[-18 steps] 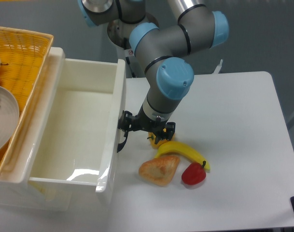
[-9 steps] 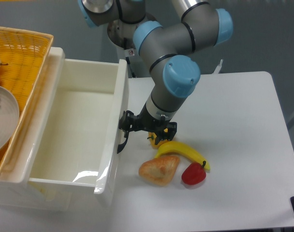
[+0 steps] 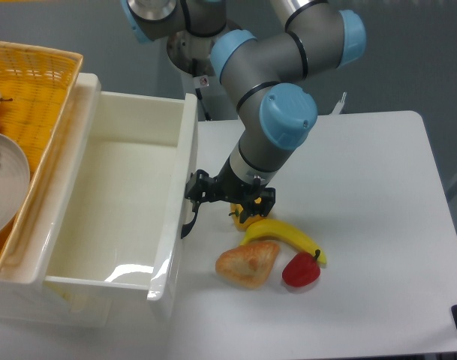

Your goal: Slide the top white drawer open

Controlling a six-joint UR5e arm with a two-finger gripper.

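The top white drawer (image 3: 184, 172) is a glossy, deep, empty box that stands pulled far out of the cabinet toward the right. Its curved black handle (image 3: 187, 223) sits on the front panel, facing the table. My gripper (image 3: 196, 187) is right against the front panel at the upper end of the handle, and its black fingers are wide open. The arm reaches down to it from the upper right. The lower drawer is hidden beneath the top one.
A yellow wicker basket (image 3: 40, 82) holding a white plate (image 3: 7, 187) and fruit sits on the cabinet at the left. On the white table (image 3: 363, 187), just below the gripper in the picture, lie a banana (image 3: 288, 236), a bread slice (image 3: 247, 262), a red fruit (image 3: 301, 270) and a small yellow item (image 3: 239, 219).
The arm has shifted slightly to the right, but the gripper and the drawer front have hardly moved. The food items have not moved.
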